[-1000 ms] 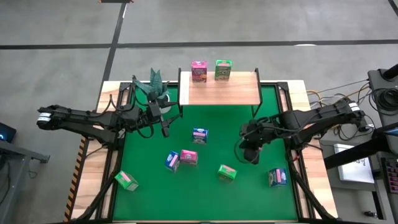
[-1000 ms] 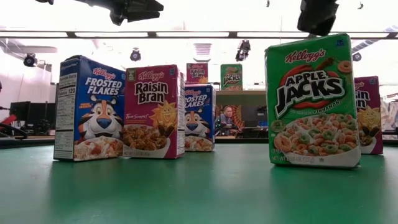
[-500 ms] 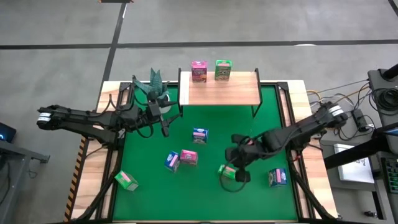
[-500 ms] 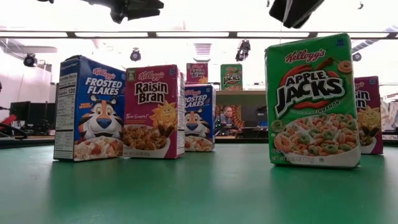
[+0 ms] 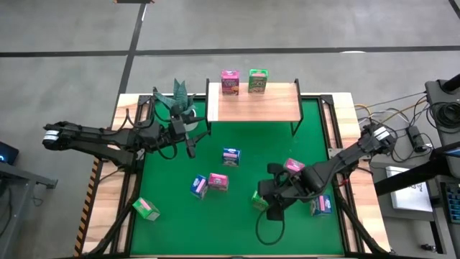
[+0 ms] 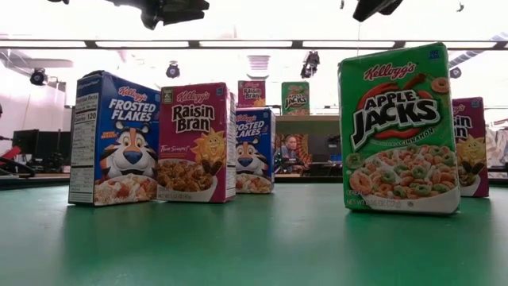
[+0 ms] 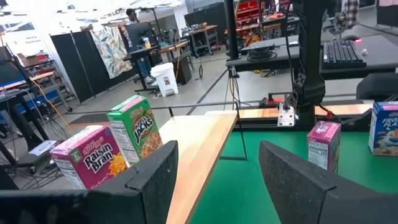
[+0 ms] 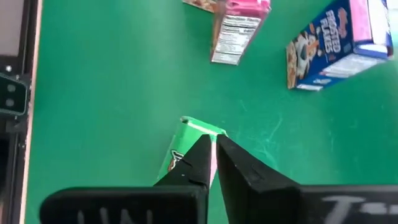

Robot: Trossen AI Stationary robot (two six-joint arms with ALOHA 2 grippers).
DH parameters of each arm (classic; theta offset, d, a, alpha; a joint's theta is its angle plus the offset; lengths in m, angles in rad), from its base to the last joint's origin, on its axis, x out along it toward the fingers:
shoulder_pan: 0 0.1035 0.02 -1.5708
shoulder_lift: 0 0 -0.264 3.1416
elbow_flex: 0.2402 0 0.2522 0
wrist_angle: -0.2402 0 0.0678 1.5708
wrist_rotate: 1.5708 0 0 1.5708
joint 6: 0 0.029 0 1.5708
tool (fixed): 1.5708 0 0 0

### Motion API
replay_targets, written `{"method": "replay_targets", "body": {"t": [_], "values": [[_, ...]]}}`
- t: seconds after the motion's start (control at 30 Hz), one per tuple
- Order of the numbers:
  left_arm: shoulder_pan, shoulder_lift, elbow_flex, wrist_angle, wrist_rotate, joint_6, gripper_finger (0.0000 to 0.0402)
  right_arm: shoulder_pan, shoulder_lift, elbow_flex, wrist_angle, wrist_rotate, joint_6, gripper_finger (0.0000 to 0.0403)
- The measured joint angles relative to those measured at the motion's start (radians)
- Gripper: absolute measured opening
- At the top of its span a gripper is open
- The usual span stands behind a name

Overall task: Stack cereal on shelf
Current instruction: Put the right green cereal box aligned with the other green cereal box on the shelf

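The shelf (image 5: 255, 103) stands at the far side of the green mat, with a pink cereal box (image 5: 230, 81) and a green one (image 5: 257, 80) upright on its far edge. Several more boxes stand on the mat: blue (image 5: 231, 155), blue (image 5: 199, 186), pink (image 5: 218, 182), green (image 5: 146, 209), pink (image 5: 293, 166), blue (image 5: 320, 205) and green (image 5: 259, 198). My right gripper (image 5: 270, 203) hangs shut above that last green box (image 8: 189, 140), well clear of it in the low view (image 6: 373, 6). My left gripper (image 5: 190, 142) waits open left of the shelf, pointing level along it (image 7: 217, 180).
Black frame rails (image 5: 332, 126) run along the mat's sides, and the shelf's black legs (image 5: 295, 128) stand on it. A teal object (image 5: 178, 97) sits at the far left corner. Bare mat (image 5: 215, 230) lies along the near edge.
My right gripper has swung toward the table's near edge and left, rolling as it went, from beside the pink box at the right to above the green box. That pink box now shows. No box has moved.
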Motion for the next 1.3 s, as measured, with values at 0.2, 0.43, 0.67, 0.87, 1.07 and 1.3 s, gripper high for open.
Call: {"method": "replay_targets", "body": {"t": [0.2, 0.43, 0.67, 0.87, 1.07, 1.3], "values": [[0.000, 0.000, 0.000, 0.006, 0.000, 0.000, 0.0207, 0.002, 0.011, -0.007, -0.007, -0.022, 0.055, 0.0091], [0.000, 0.000, 0.000, 0.006, 0.000, 0.004, 0.0207, 0.018, 0.010, -0.011, -0.013, -0.034, 0.143, 0.0208], [0.000, 0.000, 0.000, 0.006, 0.000, 0.004, 0.0207, 0.048, 0.057, -0.016, -0.027, -0.051, 0.207, 0.0274], [0.000, 0.000, 0.000, 0.006, 0.000, 0.004, 0.0207, 0.051, 0.109, -0.016, -0.039, -0.055, 0.216, 0.0271], [0.000, 0.000, 0.000, 0.007, 0.000, 0.004, 0.0207, 0.048, 0.123, -0.016, -0.047, -0.063, 0.217, 0.0252], [0.000, 0.000, 0.000, 0.008, 0.000, 0.004, 0.0207, 0.048, 0.128, -0.018, -0.050, -0.060, 0.215, 0.0220]]}}
